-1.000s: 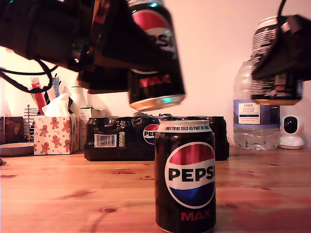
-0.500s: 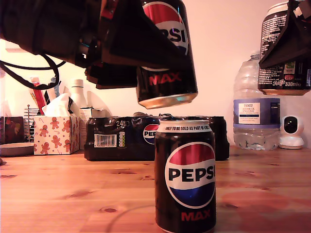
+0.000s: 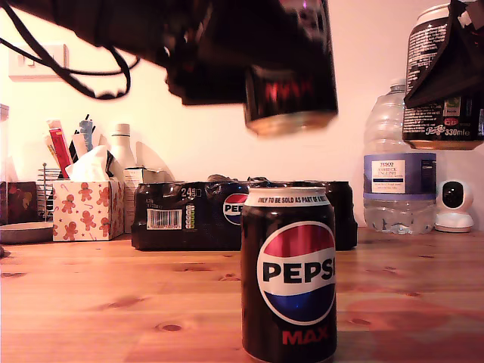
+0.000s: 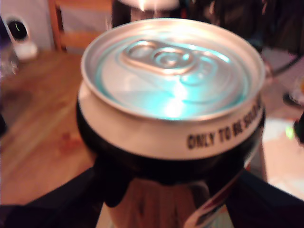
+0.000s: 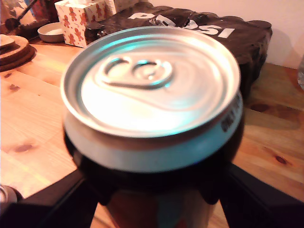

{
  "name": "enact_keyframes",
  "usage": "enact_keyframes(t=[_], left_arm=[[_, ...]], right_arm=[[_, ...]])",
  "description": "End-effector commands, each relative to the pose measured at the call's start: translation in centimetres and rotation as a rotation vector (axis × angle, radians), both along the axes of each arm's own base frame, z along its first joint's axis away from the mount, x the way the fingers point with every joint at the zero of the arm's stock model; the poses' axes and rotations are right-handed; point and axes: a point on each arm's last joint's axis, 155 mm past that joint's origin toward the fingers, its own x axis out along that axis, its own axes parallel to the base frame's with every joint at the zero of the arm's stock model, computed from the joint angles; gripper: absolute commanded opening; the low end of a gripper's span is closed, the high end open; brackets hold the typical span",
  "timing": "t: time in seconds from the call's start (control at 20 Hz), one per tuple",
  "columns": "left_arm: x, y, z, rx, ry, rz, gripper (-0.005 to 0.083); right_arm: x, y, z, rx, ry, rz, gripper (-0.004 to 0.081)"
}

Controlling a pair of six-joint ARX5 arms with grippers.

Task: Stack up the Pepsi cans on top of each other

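Observation:
One Pepsi Max can (image 3: 288,276) stands upright on the wooden table (image 3: 113,302), close to the exterior camera. A second, blurred can (image 3: 291,94) (image 4: 171,85) hangs roughly over it with a clear gap between them. My first gripper (image 3: 276,72) (image 4: 166,194) is shut on that can's body, its arm reaching in from the exterior view's left. The third can (image 3: 425,49) (image 5: 152,85) is held high at the exterior view's right, with my second gripper (image 3: 454,72) (image 5: 156,202) shut on it.
A shrink-wrapped black multipack (image 3: 189,215) (image 5: 190,28) lies behind the standing can. A clear water bottle (image 3: 397,189) and a small white camera (image 3: 454,204) stand at the exterior view's back right. A gingerbread tissue box (image 3: 87,208) and a bowl are at its back left.
My first gripper carried its can up and towards the exterior view's right, ending over the standing can. My second gripper rose with its can earlier and has held still since.

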Motion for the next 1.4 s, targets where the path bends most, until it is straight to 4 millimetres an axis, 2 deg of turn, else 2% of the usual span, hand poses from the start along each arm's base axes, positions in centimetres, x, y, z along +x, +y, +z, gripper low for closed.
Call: enact_keyframes(t=[0.0, 0.35, 0.6, 0.9, 1.35], left_arm=[[0.3, -0.6, 1.5, -0.035, -0.039, -0.007, 0.0358], [0.0, -0.2, -0.2, 0.026, 0.001, -0.002, 0.0358], [0.1, -0.1, -0.5, 0.035, 0.005, 0.002, 0.0358], [0.1, -0.3, -2.2, 0.073, 0.03, -0.005, 0.0358], [0.0, -0.3, -2.6, 0.037, -0.005, -0.004, 0.0359]], right_arm=[[0.1, 0.0, 1.9, 0.023, -0.064, -0.002, 0.0187], [0.2, 0.0, 2.0, 0.024, -0.069, -0.002, 0.0187], [0.2, 0.0, 2.1, 0.024, -0.069, -0.002, 0.0187], [0.2, 0.0, 2.1, 0.024, -0.069, -0.002, 0.0187], [0.2, 0.0, 2.1, 0.025, -0.069, -0.001, 0.0187]])
